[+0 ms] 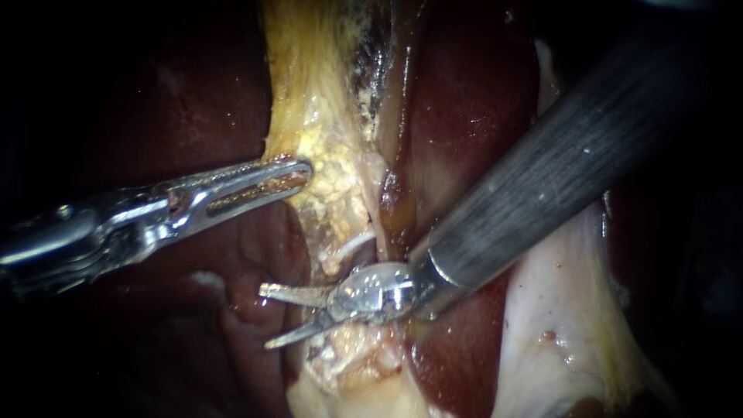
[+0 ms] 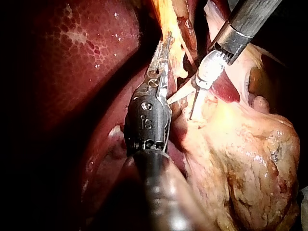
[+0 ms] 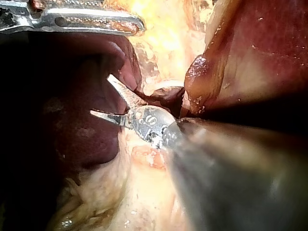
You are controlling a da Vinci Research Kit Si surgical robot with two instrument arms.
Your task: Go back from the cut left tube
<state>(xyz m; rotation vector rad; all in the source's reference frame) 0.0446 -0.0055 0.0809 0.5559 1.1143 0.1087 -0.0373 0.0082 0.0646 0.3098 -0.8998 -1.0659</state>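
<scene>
Right instrument point(image 1: 267, 317): end effector released. Its 2 thin blades stood apart w/ nothing btwn them, tips pointing toward the endoscope view's left. The shaft ran back to the upper right, across the red-brown liver point(image 1: 472, 101).

Cut tube point(image 1: 352, 246): a pale stub just above the blades' hinge, apart from the blades themselves. Its long axis ran approx. top-to-bottom in the endoscope view, in line w/ the yellow fatty band point(image 1: 309, 93), cut end facing down toward the hinge. A 2nd ragged pale end point(image 1: 344, 358) sat just below the blades, so the hinge lay btwn the 2 ends. In the right wrist view the stub point(image 3: 163, 89) curved just beside the splayed blades.

Left instrument point(image 1: 302, 172): end effector clenched on the left edge of the fatty band, long axis nearly level, tip pointing right, well above the blades.

Count: 2 instruments, 1 tube seen, in 2 ends.
</scene>
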